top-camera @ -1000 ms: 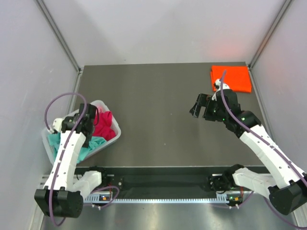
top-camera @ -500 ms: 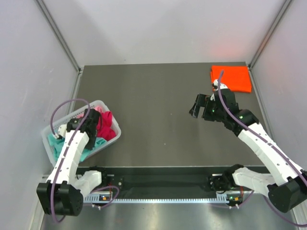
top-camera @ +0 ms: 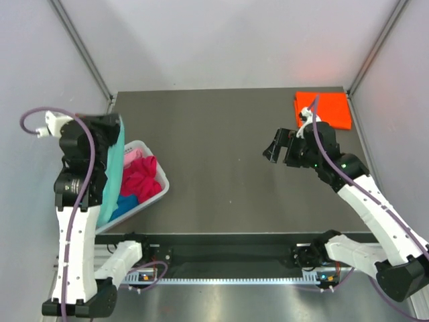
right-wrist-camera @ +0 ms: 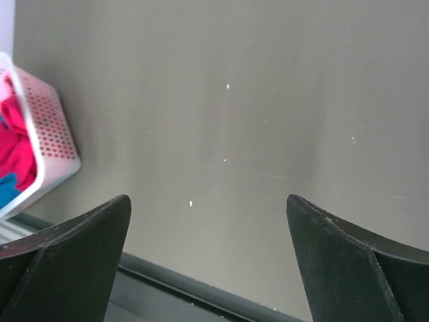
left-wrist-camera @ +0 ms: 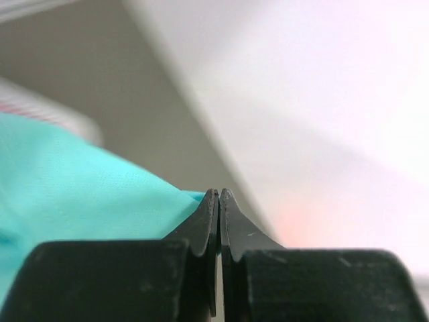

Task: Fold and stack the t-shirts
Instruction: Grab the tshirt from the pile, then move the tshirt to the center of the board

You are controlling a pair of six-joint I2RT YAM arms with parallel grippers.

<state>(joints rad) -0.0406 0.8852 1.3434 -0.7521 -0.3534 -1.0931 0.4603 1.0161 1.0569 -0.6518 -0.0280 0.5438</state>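
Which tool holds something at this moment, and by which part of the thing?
The left tool pinches the teal t-shirt by an edge of its cloth; which edge cannot be told. The right tool is open and empty.

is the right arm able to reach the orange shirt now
Probably yes: the right hand is open and empty, and the orange t-shirt lies uncovered beside that arm, though the hand faces away.

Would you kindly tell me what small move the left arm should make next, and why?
Probably swing the left gripper rightward to carry the teal t-shirt over the table. Its jaws are shut on the cloth, which hangs down over the white basket, while the right gripper hovers open.
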